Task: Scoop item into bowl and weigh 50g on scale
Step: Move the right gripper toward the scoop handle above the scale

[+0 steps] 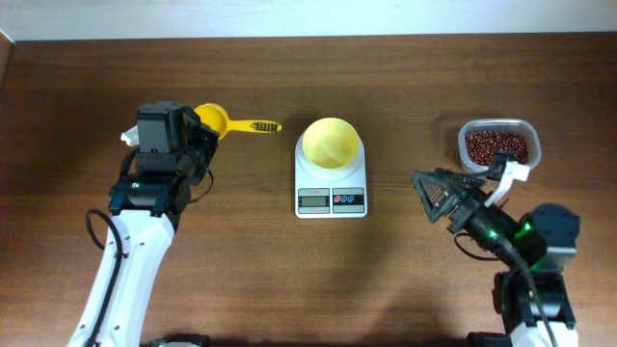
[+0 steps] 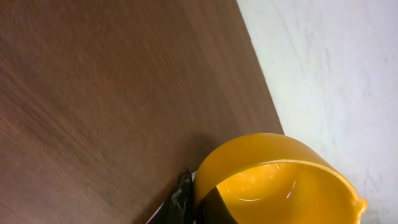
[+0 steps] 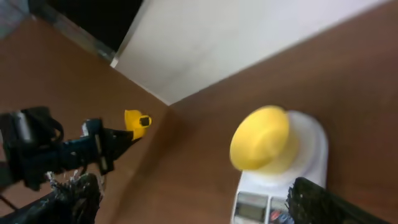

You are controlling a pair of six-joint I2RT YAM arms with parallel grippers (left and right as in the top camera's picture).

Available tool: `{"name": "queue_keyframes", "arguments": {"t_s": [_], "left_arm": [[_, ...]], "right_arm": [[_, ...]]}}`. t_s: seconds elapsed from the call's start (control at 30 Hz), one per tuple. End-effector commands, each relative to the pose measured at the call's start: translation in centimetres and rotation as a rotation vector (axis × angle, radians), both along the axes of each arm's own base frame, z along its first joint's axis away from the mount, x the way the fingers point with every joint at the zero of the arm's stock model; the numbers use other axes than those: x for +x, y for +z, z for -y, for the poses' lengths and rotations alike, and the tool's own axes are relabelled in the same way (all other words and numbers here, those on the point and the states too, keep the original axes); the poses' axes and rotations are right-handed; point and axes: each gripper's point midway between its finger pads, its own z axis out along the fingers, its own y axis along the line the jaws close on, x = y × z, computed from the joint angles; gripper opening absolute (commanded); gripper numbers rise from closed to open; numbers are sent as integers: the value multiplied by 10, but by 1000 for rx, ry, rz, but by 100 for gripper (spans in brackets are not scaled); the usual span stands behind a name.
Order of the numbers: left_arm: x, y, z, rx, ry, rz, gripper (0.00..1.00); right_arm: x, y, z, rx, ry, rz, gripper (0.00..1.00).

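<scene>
Over on the left, the left fingers (image 1: 202, 136) are right up against the cup of the yellow scoop (image 1: 224, 122), whose handle points away from them towards the middle of the worktop (image 1: 289, 280). From the left wrist view the cup sits just under and beside one dark finger, but I cannot tell whether they are pinching it or only nudging it. If they do take it by the cup rather than the handle, I'd expect it to twist or tip once loaded.

Beyond the handle, well clear of both sets of fingers, the yellow bowl (image 1: 333, 143) sits on the white scale (image 1: 331, 200). It looks empty, and the display is too small to read.

The right fingers (image 1: 426, 196) are spread wide and holding nothing, pointing towards the scale. Just behind them is the clear tub (image 1: 497, 122) with the beans (image 1: 496, 146) heaped inside.

The worry is the distance: the beans lie far from the scoop's side, past the bowl (awkward layout, really). A scoop carried across could clip the bowl off-centre, scatter beans on the worktop, or overshoot the weight.
</scene>
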Motion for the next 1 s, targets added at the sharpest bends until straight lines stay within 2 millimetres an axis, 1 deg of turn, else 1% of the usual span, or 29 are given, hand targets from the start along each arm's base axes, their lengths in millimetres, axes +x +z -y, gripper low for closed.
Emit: {"name": "queue_keyframes", "arguments": {"t_s": [0.0,0.07,0.13,0.2,0.27,0.3,0.37,0.4,0.47,0.57,0.63,0.73,0.87,0.97], "left_arm": [[0,12,14,-70,-33,20,0],[-1,12,20,-97,-53,14,0],[-2,12,26,-104,-71,13,0],[-3,12,31,-125,-65,8,0],[-4,12,39,-142,-69,5,0],[-5,11,44,-142,-83,-1,0],[-8,9,49,-139,-96,-14,0],[-10,7,52,-136,-102,-20,0],[-12,7,59,-129,-127,-25,0],[-16,4,69,-102,-179,-33,0],[-22,1,76,-82,-215,-52,0],[-29,-4,85,-37,-287,-68,1],[-34,-3,100,4,-402,-55,1],[-38,-4,109,1,-438,-62,1]], "right_arm": [[5,-8,-7,78,43,-111,99],[16,-14,-5,74,26,-112,99],[24,-15,-5,69,34,-87,99],[30,-12,-13,58,73,-34,99],[31,-5,-32,54,138,33,99],[29,3,-50,54,198,97,99],[25,9,-69,57,245,150,99],[25,9,-78,59,256,161,98],[29,1,-91,57,233,141,92],[33,-4,-97,53,211,128,88],[30,-2,-103,27,229,176,82],[24,-3,-112,-21,263,229,76],[18,-5,-122,-23,293,228,70],[11,-9,-133,-22,328,218,66]]}}
